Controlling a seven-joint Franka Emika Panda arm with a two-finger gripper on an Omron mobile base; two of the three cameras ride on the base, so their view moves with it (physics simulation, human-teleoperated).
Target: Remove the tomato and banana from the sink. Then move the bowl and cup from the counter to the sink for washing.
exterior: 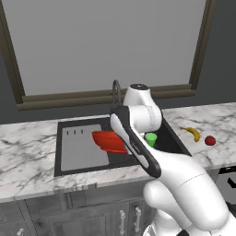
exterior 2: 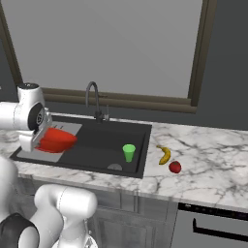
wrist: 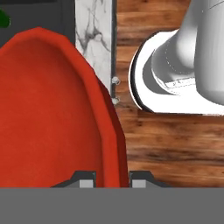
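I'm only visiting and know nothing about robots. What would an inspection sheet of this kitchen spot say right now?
Surface: white marble counter with a black sink set into it.
Job's things: red bowl held tilted over the sink's grey drainboard; green cup upright in the basin; banana and tomato on the counter to the right of the sink, close together.
Clutter: nothing seen.
End effector: shut on the bowl's rim, one finger on each side of its wall.
Cables: nothing seen.
Surroundings: curved faucet behind the sink, large window above, grey cabinet fronts below, wooden floor.
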